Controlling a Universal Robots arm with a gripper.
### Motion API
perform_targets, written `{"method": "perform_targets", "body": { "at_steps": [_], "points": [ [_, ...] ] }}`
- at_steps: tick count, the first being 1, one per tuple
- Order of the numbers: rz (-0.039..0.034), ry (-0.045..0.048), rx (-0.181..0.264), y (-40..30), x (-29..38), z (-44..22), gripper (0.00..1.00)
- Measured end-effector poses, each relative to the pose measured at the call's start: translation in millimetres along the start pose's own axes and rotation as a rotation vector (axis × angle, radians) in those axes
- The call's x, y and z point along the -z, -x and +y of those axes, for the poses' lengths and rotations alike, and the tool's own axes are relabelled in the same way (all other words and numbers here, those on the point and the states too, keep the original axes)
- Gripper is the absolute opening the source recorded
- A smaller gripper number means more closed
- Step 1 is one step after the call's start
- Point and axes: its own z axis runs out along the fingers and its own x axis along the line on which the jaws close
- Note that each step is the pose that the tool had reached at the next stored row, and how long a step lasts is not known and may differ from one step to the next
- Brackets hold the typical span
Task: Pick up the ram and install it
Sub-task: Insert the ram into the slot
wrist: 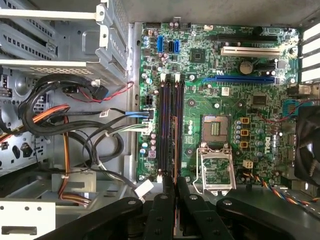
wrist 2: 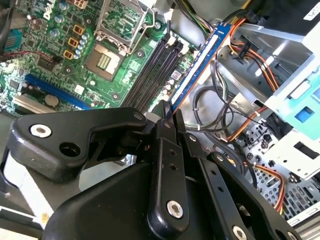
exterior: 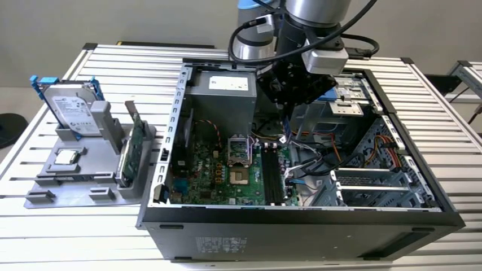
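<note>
My gripper (exterior: pixel 290 107) hangs inside the open computer case (exterior: pixel 301 217), shut on the ram (exterior: pixel 286 129). The ram is a thin dark blue stick that points down from the fingers toward the motherboard (exterior: pixel 218 175). In the second wrist view the ram (wrist 2: pixel 200 60) runs out from between the fingertips (wrist 2: pixel 167 112), beside the black memory slots (wrist 2: pixel 157 65). It is held above the board, not seated. The first wrist view looks straight down on the long black slots (wrist: pixel 170 125), with the gripper (wrist: pixel 171 187) over their near end.
Bundled cables (exterior: pixel 316 164) and a drive cage (exterior: pixel 376 186) lie to the exterior view's right of the slots. An open processor socket (exterior: pixel 239 149) and the power supply (exterior: pixel 222 99) are on their left. Outside the case, a grey holder (exterior: pixel 75 175) carries a hard drive (exterior: pixel 71 110) and a green card (exterior: pixel 132 152).
</note>
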Motion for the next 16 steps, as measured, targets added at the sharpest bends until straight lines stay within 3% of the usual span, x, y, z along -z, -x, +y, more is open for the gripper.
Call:
{"method": "perform_targets", "body": {
  "at_steps": [16],
  "points": [
    [-0.0010, -0.0010, -0.035, -5.4, -8.6, 0.9, 0.00]
  ]
}}
